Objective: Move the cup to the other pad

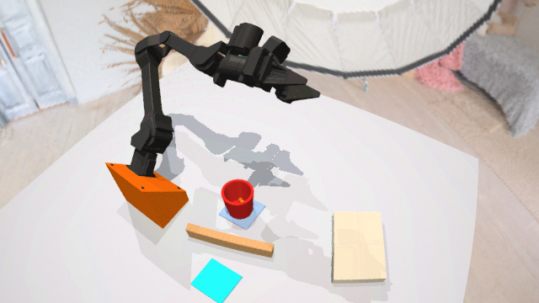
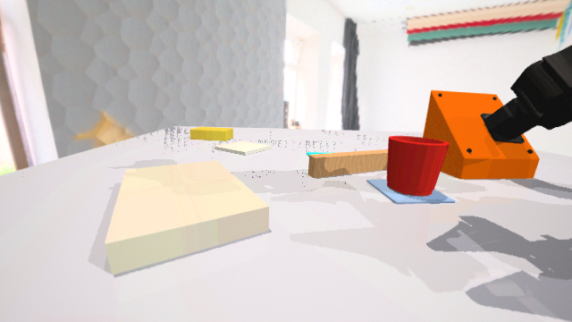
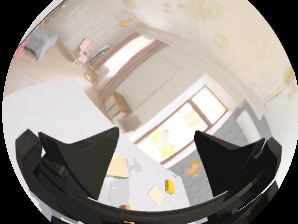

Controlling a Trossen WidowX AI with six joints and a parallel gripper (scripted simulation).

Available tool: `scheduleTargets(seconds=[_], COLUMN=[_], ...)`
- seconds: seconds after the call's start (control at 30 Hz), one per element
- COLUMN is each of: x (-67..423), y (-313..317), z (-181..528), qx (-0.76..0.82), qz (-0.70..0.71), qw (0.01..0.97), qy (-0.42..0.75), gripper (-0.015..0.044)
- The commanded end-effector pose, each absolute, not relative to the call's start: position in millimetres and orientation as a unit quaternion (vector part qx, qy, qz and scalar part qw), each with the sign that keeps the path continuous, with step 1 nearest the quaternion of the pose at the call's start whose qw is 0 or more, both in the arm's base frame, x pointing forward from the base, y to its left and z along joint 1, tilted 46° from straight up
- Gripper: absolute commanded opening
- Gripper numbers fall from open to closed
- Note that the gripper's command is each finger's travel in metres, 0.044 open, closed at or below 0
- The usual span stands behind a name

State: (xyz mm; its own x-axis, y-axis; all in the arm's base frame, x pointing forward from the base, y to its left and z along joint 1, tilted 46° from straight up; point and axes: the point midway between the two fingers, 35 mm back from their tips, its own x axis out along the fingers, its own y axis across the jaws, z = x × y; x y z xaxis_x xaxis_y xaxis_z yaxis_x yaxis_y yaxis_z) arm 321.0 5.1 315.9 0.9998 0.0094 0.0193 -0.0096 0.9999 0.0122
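A red cup (image 1: pixel 240 210) (image 2: pixel 416 167) stands upright on the light blue pad (image 1: pixel 248 224) (image 2: pixel 379 186). Orange marbles (image 1: pixel 241 200) show inside it in the top view; their number cannot be told. The other pad, cyan (image 1: pixel 216 280) (image 2: pixel 316 154), lies bare beyond a wooden bar; only a sliver of it shows in the exterior view. My gripper (image 1: pixel 313 87) (image 3: pixel 158 133) is open and empty, high above the table and well away from the cup. The cup does not show in the wrist view.
The wooden bar (image 1: pixel 229 241) (image 2: pixel 349 164) lies between the two pads. A thick pale board (image 1: pixel 359 248) (image 2: pixel 188 192) (image 3: pixel 117 166) lies off to one side. A yellow block (image 2: pixel 211 133) (image 3: pixel 170 187) and a thin pale tile (image 2: pixel 243 148) (image 3: pixel 155 195) lie farther off.
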Motion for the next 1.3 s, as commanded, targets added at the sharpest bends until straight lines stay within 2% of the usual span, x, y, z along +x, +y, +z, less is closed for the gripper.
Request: scheduleTargets(seconds=[0.0, 0.13, 0.3, 0.5, 0.57, 0.6, 1.27], x=[322.7, 335.4, 299.6, 229.3, 218.9, 217.8, 219.3], y=[5.2, 5.8, 10.8, 30.0, 34.4, 34.9, 38.6], z=[311.4, 221.2, 126.0, 90.6, 94.8, 95.6, 84.4], qx=[0.009, 0.09, 0.26, 0.497, 0.541, 0.546, 0.546], qz=[0.007, 0.038, 0.03, -0.049, -0.072, -0.075, -0.076], qw=[1.0, 0.972, 0.838, 0.523, 0.441, 0.43, 0.431], qy=[0.001, 0.216, 0.479, 0.691, 0.713, 0.715, 0.715], gripper=[0.0374, 0.0269, 0.0148, 0.0148, 0.0148, 0.0148, 0.0148])
